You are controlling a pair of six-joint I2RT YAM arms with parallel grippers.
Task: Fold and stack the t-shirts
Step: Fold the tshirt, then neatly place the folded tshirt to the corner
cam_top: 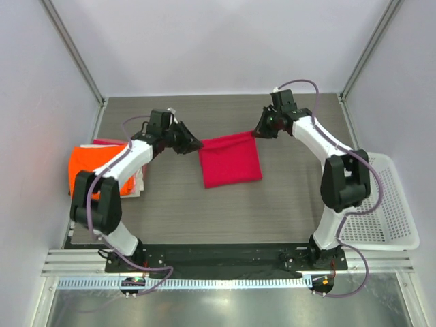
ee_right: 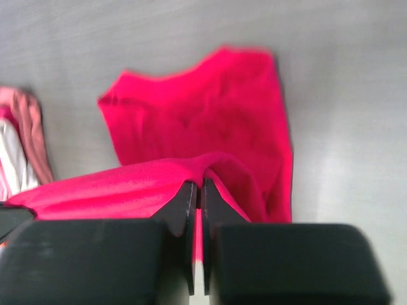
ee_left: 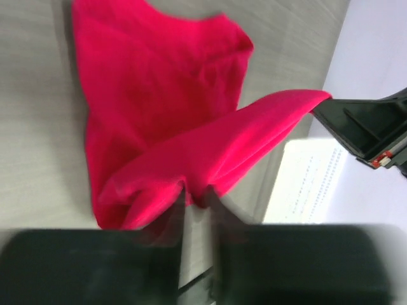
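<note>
A crimson-red t-shirt [cam_top: 230, 160], folded to a small square, lies mid-table with its far edge lifted. My left gripper [cam_top: 196, 145] is shut on the shirt's far-left corner, and the cloth [ee_left: 178, 146] bunches at its fingertips. My right gripper [cam_top: 259, 132] is shut on the far-right corner, pinching a fold of red cloth [ee_right: 210, 127] between its fingertips. Between the two grippers the raised edge runs taut, while the rest of the shirt rests on the table. An orange t-shirt [cam_top: 88, 167] lies at the left table edge on a pale pink and white one [cam_top: 138, 185].
A white plastic lattice basket [cam_top: 392, 204] stands at the right edge of the table, beside the right arm's base. The left arm reaches over the orange shirt. Grey walls and metal posts enclose the table at the back and sides.
</note>
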